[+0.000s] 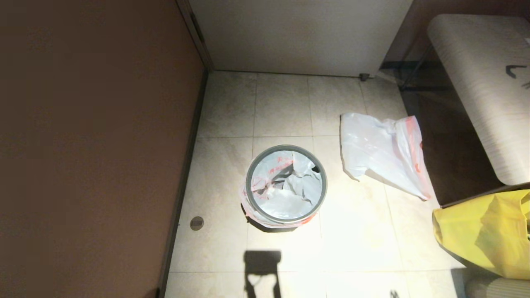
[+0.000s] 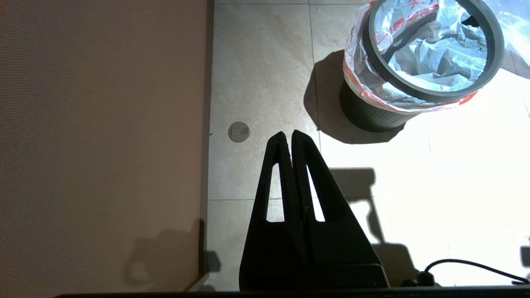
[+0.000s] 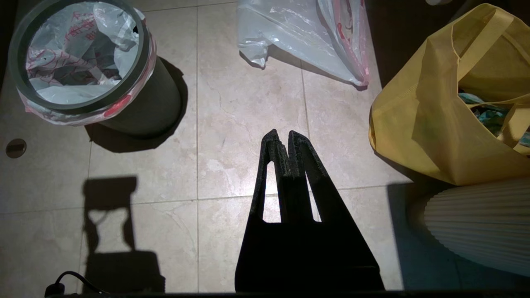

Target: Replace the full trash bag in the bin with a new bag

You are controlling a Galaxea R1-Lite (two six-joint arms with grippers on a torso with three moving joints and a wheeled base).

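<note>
Centrally on the tiled floor I see the small round black bin with its grey hoop rim; the full white translucent trash bag sits inside it, its red-pink band folded over the rim. Just to the bin's right and a little farther away lies the new flat white plastic bag — near a big yellow bag at right. My left gripper and right gripper hover above the near floor — both with jaws together, holding nothing.
</note>
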